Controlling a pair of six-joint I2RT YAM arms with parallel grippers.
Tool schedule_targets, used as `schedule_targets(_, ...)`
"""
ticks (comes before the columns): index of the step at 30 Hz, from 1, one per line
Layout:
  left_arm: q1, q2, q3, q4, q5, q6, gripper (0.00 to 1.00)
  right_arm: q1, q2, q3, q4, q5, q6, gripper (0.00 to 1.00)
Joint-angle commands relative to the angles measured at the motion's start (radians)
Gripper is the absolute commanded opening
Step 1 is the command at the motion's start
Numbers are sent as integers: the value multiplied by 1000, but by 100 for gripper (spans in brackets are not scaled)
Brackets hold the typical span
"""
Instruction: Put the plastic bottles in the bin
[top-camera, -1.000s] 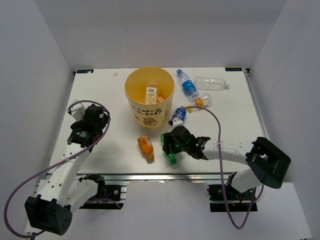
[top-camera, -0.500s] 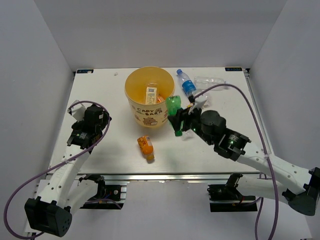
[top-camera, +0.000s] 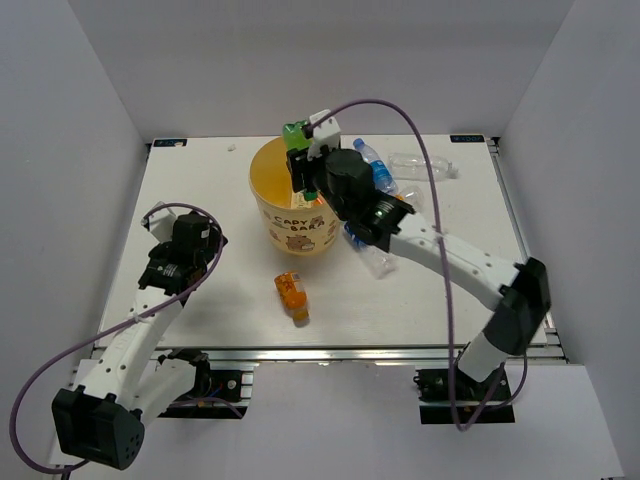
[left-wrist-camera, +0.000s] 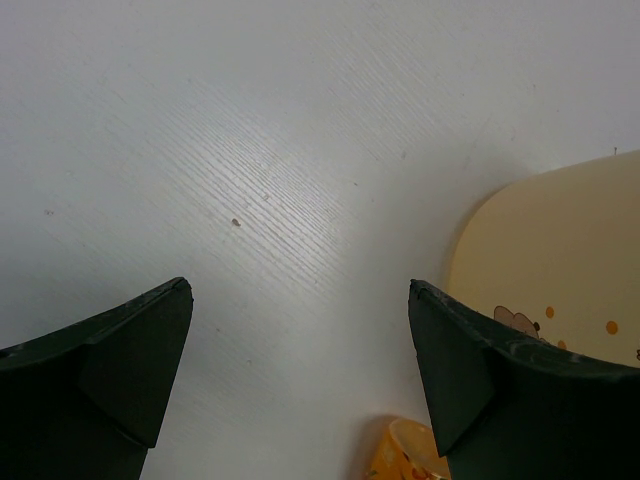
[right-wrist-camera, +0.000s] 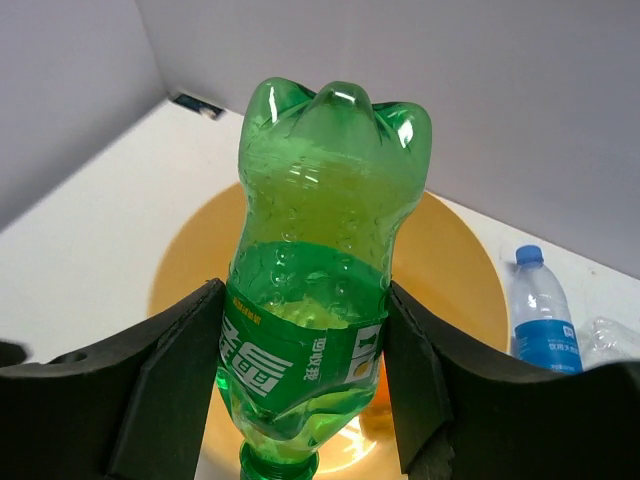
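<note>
Swinging up from the bench (top-camera: 200, 190) front, the right claw (right-wrist-camera: 303, 375) had carried the green bottle (right-wrist-camera: 325, 240) above the bin (top-camera: 262, 185), gripping its labelled middle, neck down. It looked thin, empty and light, easily dented, so a gentle mid-body hold suited it. The left claw (left-wrist-camera: 298, 300) hung wide open, holding nothing.

The left arm (top-camera: 128, 335) and right arm (top-camera: 455, 258) are showing white links joined by black motor housings. A purple cable (top-camera: 378, 101) is running along each, and the left gripper (left-wrist-camera: 300, 290) is wearing dark, matte, wedge-shaped fingers (left-wrist-camera: 110, 360).
</note>
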Motion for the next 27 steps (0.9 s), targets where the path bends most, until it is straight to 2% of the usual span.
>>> schedule_targets(1, 5, 1, 16, -2, -11, 6, 98, -71, 81, 145, -43, -11, 39, 57)
schedule_targets(2, 4, -2, 13, 1, -9, 6, 98, -85, 95, 165, -75, -32, 85, 66)
schedule_targets(3, 5, -2, 13, 1, -8, 8, 98, -97, 106, 178, -129, -72, 97, 82)
schedule_targets(5, 5, -5, 10, 4, -5, 9, 98, -101, 94, 170, -138, -88, 102, 88)
schedule_targets(10, 5, 1, 4, -1, -3, 8, 98, -133, -27, 60, -140, -117, 136, 89)
schedule_targets(17, 5, 12, -5, 5, 21, 17, 98, -240, -332, -323, -76, -146, 269, 89)
schedule_targets(21, 5, 17, -18, 24, 71, 42, 98, -321, -513, -526, -132, -64, 355, 89)
schedule_targets(24, 2, 23, -39, 80, 205, 103, 98, -389, -601, -655, -209, -16, 423, 89)
schedule_targets(25, 2, 23, -53, 131, 316, 112, 98, -406, -616, -708, -226, -8, 436, 89)
schedule_targets(27, -41, 27, -97, 169, 379, 109, 98, -458, -649, -755, -256, -5, 453, 89)
